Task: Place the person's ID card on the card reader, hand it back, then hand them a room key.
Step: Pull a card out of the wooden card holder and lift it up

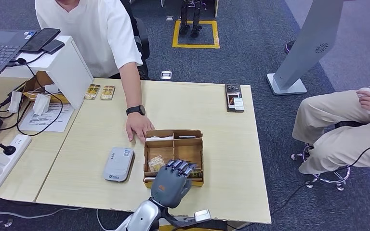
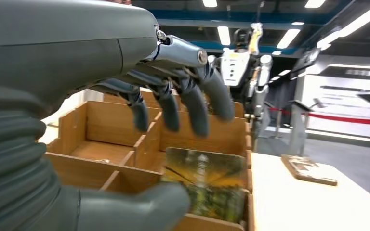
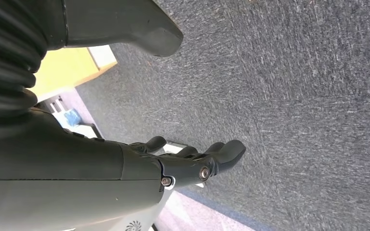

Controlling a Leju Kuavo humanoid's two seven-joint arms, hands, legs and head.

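Grey carpet surrounds the pale wooden bench (image 1: 212,144), where a person's hand (image 1: 138,127) rests beside a partitioned wooden box (image 1: 174,142). Left of it lies the grey card reader (image 1: 118,164). Over the box, the left hand (image 1: 171,182) hovers, fingers spread above a yellow-green card (image 2: 207,185), gripping nothing. The right hand (image 3: 125,163) hangs open above the carpet.

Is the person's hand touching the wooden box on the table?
Touching. In the head view the person's hand lies flat on the table, and its fingertips meet the far left corner of the wooden box.
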